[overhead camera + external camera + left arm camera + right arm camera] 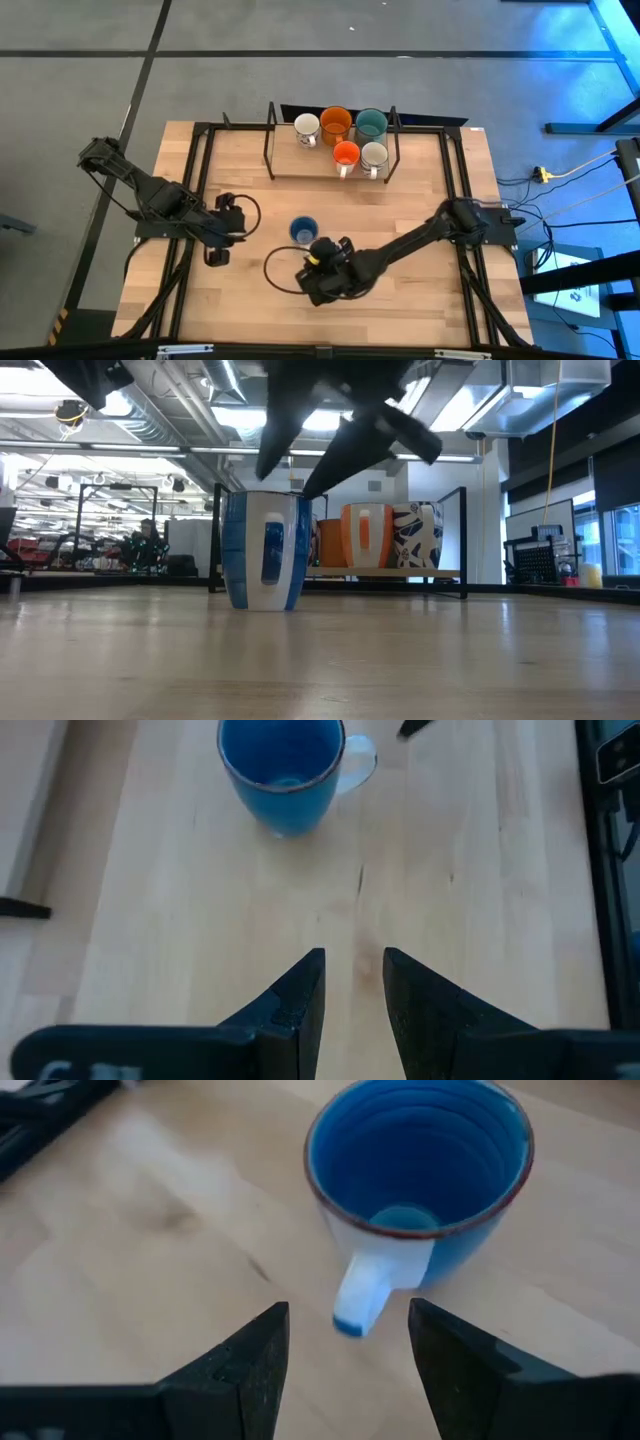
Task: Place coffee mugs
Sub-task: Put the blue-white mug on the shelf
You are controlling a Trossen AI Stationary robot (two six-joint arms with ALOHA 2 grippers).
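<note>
Blue mug point(420, 1170) upright, handle just ahead of right gripper's point(348, 1342) parted, empty jaws; five mugs point(345, 137) in rack point(272, 150); left gripper point(354, 982) slightly parted, empty.

One mug point(303, 230) stands mid-table, before the rack point(270, 150) at the far edge holding five mugs point(341, 137).

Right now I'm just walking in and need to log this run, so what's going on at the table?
Five mugs already stand on the rack at the table's far edge. The blue mug stands upright alone mid-table. The right gripper is open just beside it, fingers either side of its handle but not yet closed on it. The left gripper waits to the mug's left, fingers slightly apart, holding nothing.
</note>
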